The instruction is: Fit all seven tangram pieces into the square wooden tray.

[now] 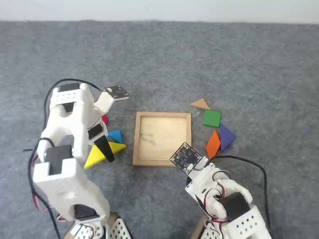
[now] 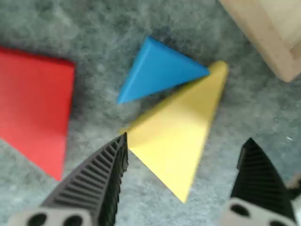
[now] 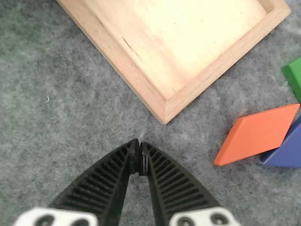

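Note:
The square wooden tray (image 1: 163,115) lies empty mid-table. To its left, a yellow triangle (image 2: 178,141) touches a blue triangle (image 2: 157,70), with a red piece (image 2: 33,103) beside them. My left gripper (image 2: 186,139) is open just above the yellow triangle (image 1: 99,155), one finger on each side of it. My right gripper (image 3: 140,143) is shut and empty over bare carpet off the tray's near corner (image 3: 128,61). An orange parallelogram (image 3: 256,134) rests against a purple triangle (image 3: 287,153) nearby.
To the right of the tray lie a tan triangle (image 1: 200,104), a green square (image 1: 212,118), the purple triangle (image 1: 228,136) and the orange parallelogram (image 1: 213,143). Grey carpet covers the table. The left arm's body (image 1: 70,129) hides part of the red piece.

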Controlling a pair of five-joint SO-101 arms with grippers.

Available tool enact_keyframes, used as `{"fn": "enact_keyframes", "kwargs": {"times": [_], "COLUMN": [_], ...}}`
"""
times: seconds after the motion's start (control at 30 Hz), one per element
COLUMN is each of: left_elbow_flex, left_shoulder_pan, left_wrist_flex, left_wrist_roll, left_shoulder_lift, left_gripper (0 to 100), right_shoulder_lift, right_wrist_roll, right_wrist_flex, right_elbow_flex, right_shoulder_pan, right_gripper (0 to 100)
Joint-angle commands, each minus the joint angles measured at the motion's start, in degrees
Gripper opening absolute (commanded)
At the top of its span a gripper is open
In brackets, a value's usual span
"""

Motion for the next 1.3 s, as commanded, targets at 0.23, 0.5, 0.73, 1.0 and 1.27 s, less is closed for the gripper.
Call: {"fn": "enact_keyframes", "kwargs": {"times": [0.23,0.5,0.73,1.0,1.27], "left_elbow_flex": [-3.03,-1.63,-1.54,1.1,2.51], "left_shoulder_pan": [-1.41,-3.34,-3.08,-2.99,-2.99], "left_wrist_flex": [-5.45,-5.27,-6.51,-10.99,-11.6], "left_wrist_roll": [-0.53,-10.29,-15.82,-15.74,-14.86], "left_shoulder_lift": [2.55,2.2,2.64,2.46,2.02], "left_gripper": [36,36,36,39,39], "right_shoulder_lift": [-0.84,-0.84,-0.84,-0.84,-0.84], "right_wrist_roll": [0.09,0.09,0.09,0.09,0.09], "right_wrist_flex": [0.31,0.31,0.31,0.31,0.31], "right_elbow_flex": [0.97,0.97,0.97,0.97,0.97], "right_shoulder_pan": [-0.22,-0.22,-0.22,-0.22,-0.22], "right_gripper": [0.9,0.9,0.9,0.9,0.9]}}
